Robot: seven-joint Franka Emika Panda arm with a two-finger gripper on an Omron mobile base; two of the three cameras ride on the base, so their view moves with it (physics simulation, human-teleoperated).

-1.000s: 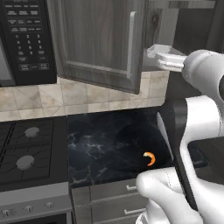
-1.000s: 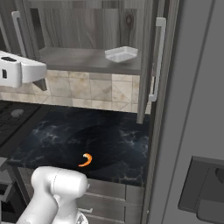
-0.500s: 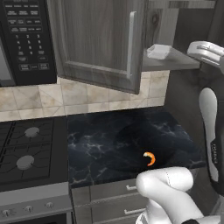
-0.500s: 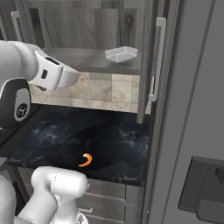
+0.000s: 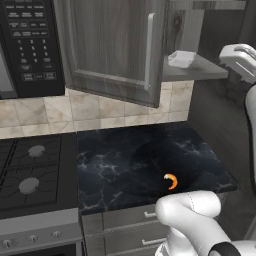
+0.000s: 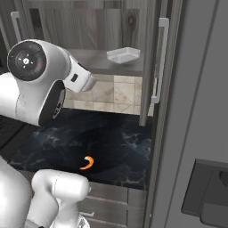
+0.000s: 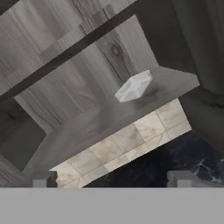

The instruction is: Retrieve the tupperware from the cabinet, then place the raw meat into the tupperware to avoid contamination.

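The cabinet (image 5: 110, 45) hangs open above the counter, its doors swung out. On its bare lower shelf (image 6: 100, 66) sits the tupperware (image 5: 181, 58) (image 6: 123, 54), a shallow whitish container. In the hand view the tupperware (image 7: 134, 86) lies well ahead on the shelf (image 7: 100, 118), apart from my gripper (image 7: 112, 179), whose fingertips (image 7: 43, 178) stand wide open with nothing between them. The raw meat (image 5: 171, 181) (image 6: 87, 163), a small orange crescent, lies on the black marble counter (image 5: 125, 155) near its front edge. My white arm (image 6: 40, 80) bulks large at the left of the right base view.
A black microwave (image 5: 30, 45) hangs left of the cabinet, over a gas stove (image 5: 30, 170). The right cabinet door with its silver bar handle (image 6: 159, 58) juts out toward me. A tall dark grey panel (image 6: 200, 89) borders the counter on the right. Drawers (image 5: 125, 225) sit below.
The arm has swung back from the cabinet shelf, rightwards in the left base view and closer to the camera in the right one. The gripper stays open; tupperware and meat have not moved.
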